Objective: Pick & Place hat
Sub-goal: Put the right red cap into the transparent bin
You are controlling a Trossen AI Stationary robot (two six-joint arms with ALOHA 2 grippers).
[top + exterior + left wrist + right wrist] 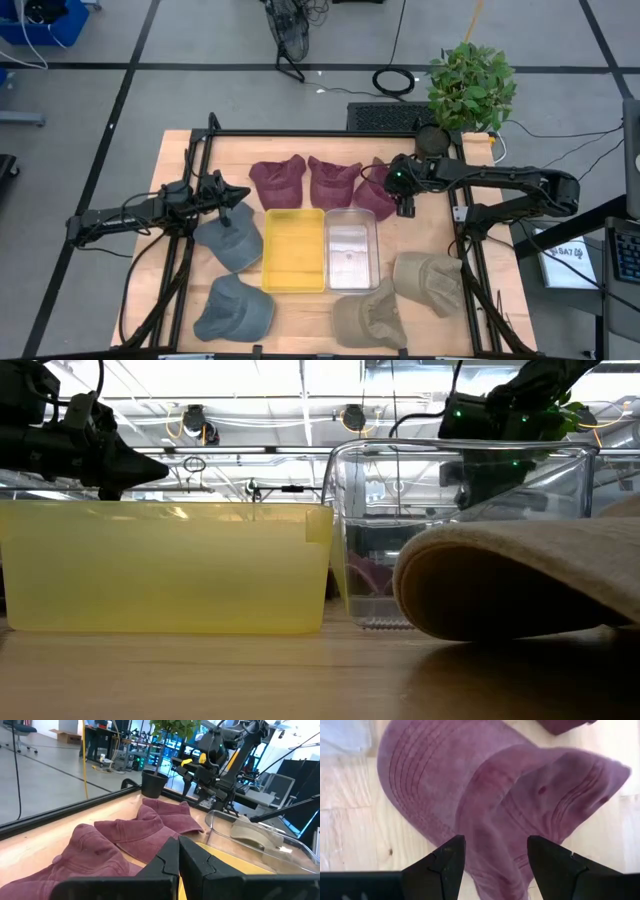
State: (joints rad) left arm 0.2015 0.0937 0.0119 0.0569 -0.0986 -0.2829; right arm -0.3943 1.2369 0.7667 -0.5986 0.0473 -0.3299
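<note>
While poised above the rightmost maroon cap point(495, 805), right gripper point(495, 862) with fingers point(440, 865) half open, nothing between them. Cap directly beneath and just ahead of the fingertips, crown under the gap, brim fanning off to one side, so long axis running slantwise across the gap. Looks like a straight descent, judged the nearer arm for this cap. Farther off: two more maroon caps point(305, 180), then yellow bin point(293, 250) and clear bin point(352, 250). Left gripper point(237, 197) pinched shut on nothing, hovering by a grey cap point(228, 240), well apart.
</note>
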